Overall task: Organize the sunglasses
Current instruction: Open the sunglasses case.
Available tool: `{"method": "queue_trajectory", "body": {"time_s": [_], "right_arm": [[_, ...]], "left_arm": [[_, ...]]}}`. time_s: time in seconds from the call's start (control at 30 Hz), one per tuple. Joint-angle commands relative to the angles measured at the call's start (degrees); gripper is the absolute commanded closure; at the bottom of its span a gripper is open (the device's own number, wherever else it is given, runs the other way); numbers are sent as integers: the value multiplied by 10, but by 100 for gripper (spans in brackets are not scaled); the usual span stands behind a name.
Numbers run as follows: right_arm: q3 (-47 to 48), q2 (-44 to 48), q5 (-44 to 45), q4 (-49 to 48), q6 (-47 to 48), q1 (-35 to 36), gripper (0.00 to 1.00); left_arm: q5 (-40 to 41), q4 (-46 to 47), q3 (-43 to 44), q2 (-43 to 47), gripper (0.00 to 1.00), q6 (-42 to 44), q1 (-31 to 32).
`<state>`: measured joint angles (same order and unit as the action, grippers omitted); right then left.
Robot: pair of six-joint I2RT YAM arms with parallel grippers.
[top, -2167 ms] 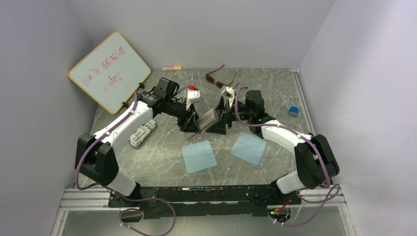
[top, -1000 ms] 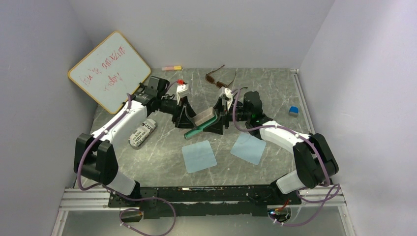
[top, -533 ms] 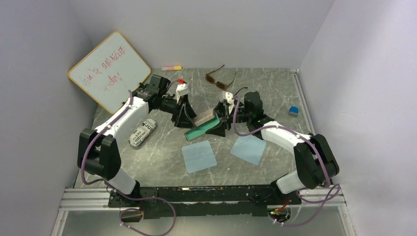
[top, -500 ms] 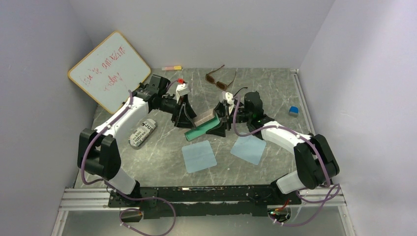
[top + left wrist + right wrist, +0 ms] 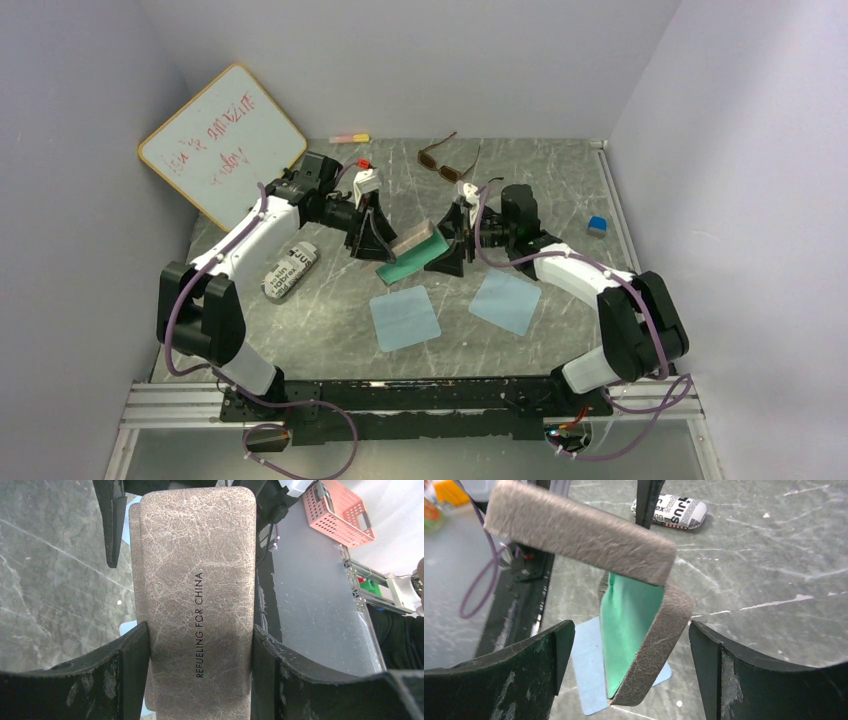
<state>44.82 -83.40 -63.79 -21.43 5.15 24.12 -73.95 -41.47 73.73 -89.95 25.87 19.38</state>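
Brown faux-leather fills my left wrist feed: the case sits clamped across its width in the left gripper, both pads pressed flat on its long edges. From the right wrist I see it hinged open, green lining showing. The right gripper is spread wide on either side of that open end, with a gap at each finger, touching nothing.

The brown sunglasses lie at the far side of the table, well behind both arms, with the temples unfolded and splayed. I cannot pick out the black pair with any confidence from the overhead view, so I leave it aside. The printed pouch lies in the bend of the left arm.

My read is that the case is being held ready and the right arm is free to fetch. The sunglasses should be very light, with a stiff frame but thin temples that flex at the hinges. The lenses are slick and scratch easily. I would take them at the bridge or across the top bar of the frame, closing gently, and keep the pads off the lenses. Splayed temples are the worry: they may snag on the case lip unless they are folded first.
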Motion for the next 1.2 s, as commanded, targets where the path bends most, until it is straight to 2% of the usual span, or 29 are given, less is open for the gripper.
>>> {"method": "queue_trajectory", "body": {"time_s": [0.0, 0.17, 0.3, 0.37, 0.43, 0.5, 0.7, 0.93, 1.17], "right_arm": [[52, -23, -34, -33, -123, -17, 11], [65, -35, -45, -28, -160, -33, 14], [65, -35, -38, -12, -141, -38, 19], [73, -25, -30, 29, -90, -40, 21], [75, -5, -10, 84, 8, -39, 21], [58, 20, 22, 91, 70, -40, 21], [-1, 68, 46, 24, 112, -39, 20], [-10, 71, 22, 72, 225, -25, 20], [-13, 74, 19, 137, 342, -7, 22]], "left_arm": [[16, 10, 0, 27, 95, 15, 3], [53, 40, -16, 43, 95, 6, 7], [70, 58, -24, 43, 95, -8, 10], [74, 59, -23, 36, 95, -14, 10], [66, 35, -13, 20, 95, 0, 10], [60, 10, -4, 6, 95, 19, 10], [66, -12, 0, -20, 95, 33, 16], [84, -70, 23, -53, 95, 71, 35], [66, -195, 73, -126, 95, 168, 44]]}}
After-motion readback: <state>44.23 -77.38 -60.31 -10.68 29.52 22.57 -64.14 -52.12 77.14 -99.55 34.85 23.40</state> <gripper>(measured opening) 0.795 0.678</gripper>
